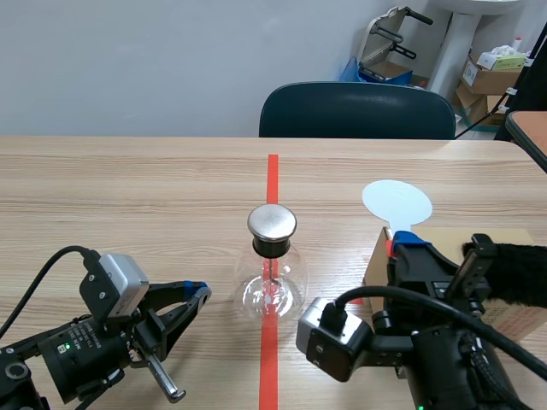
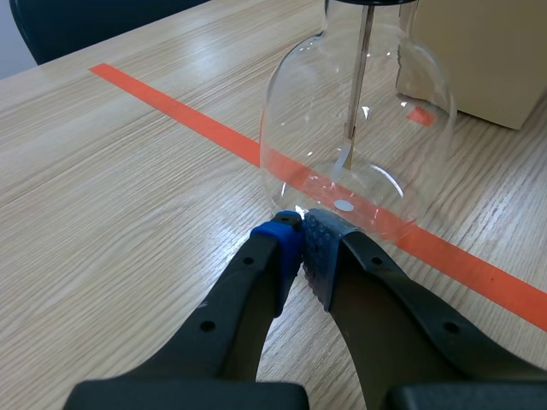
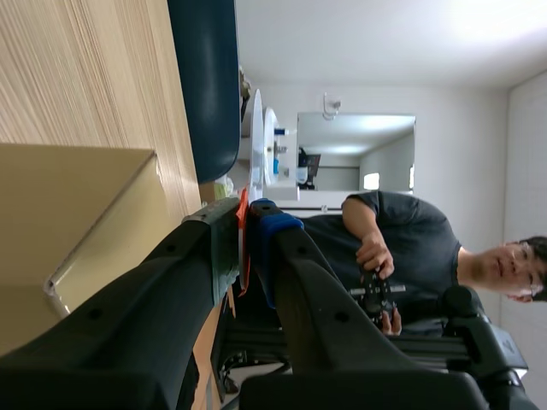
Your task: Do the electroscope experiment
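The electroscope (image 1: 272,260), a round glass flask with a metal cap and a rod inside, stands on the red tape line mid-table. My left gripper (image 1: 195,295) lies low on the table to the flask's left. In the left wrist view its fingertips (image 2: 301,243) meet, shut on nothing, a little short of the flask (image 2: 359,145). My right gripper (image 1: 397,246) is raised to the right of the flask, shut on the red handle of a white disc paddle (image 1: 397,203). The right wrist view shows that handle (image 3: 244,243) pinched between the pads, with the disc (image 3: 256,141) edge-on.
A cardboard box (image 1: 440,237) sits right of the flask, with a black furry cloth (image 1: 513,273) on it. A dark chair (image 1: 357,111) stands behind the far table edge. A person (image 3: 402,248) appears in the right wrist view.
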{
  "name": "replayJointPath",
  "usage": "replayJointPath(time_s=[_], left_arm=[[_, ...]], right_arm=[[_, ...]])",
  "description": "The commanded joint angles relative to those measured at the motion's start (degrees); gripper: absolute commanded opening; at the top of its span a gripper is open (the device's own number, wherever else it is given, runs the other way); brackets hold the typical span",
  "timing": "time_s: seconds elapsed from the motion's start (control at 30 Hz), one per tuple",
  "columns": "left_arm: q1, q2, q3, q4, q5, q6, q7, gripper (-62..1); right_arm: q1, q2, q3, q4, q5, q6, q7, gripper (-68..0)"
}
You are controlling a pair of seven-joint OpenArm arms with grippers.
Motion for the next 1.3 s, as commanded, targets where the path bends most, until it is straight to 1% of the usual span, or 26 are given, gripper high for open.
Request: replayJointPath(time_s=[0.0,0.43,0.63,0.8,1.27], left_arm=[[0.09,0.28,-0.07,1.25,-0.17,0.04,-1.01,-56.5],[0.09,0.28,-0.07,1.25,-0.17,0.04,-1.01,-56.5],[0.09,0.28,-0.07,1.25,-0.17,0.04,-1.01,-56.5],[0.09,0.28,-0.07,1.25,-0.17,0.04,-1.01,-56.5],[0.09,0.28,-0.07,1.31,-0.17,0.04,-1.03,-56.5]], right_arm=[[0.68,0.48,0.04,1.27,-0.04,-0.83,1.16,-65.8],[0.68,0.48,0.04,1.27,-0.04,-0.83,18.82,-65.8],[0.68,0.48,0.04,1.27,-0.04,-0.83,25.16,-65.8],[0.68,0.48,0.04,1.27,-0.04,-0.83,27.34,-65.8],[0.68,0.48,0.04,1.27,-0.04,-0.83,27.32,-65.8]])
